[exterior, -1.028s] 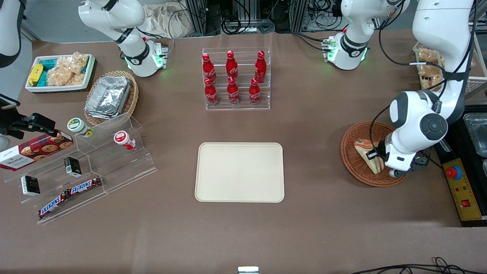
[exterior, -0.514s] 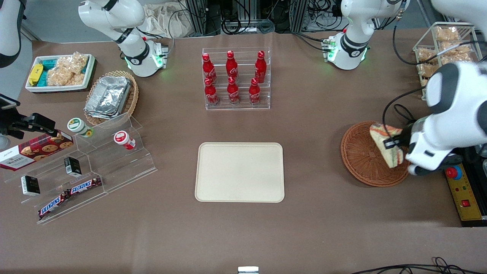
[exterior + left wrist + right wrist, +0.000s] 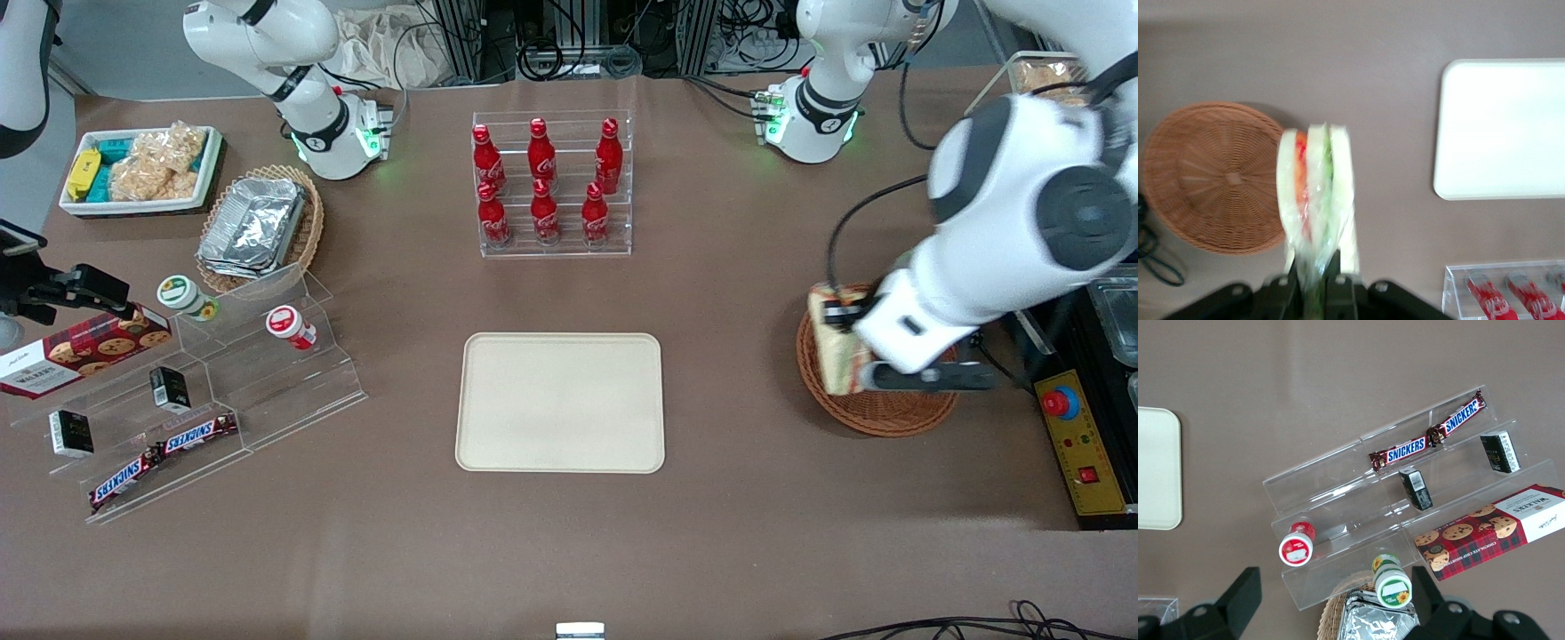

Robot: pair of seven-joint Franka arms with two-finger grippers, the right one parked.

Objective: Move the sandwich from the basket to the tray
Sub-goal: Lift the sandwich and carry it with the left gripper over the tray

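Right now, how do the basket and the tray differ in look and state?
The basket is round, reddish-brown wicker; the tray is rectangular, smooth cream. The gripper holds the sandwich over the basket's rim on the side facing the tray, nothing above the tray. Both lie flat on the table, empty.

Robot lab, bench-mounted arms (image 3: 311,98), cable tangle (image 3: 569,44), emergency-stop box (image 3: 1080,444)
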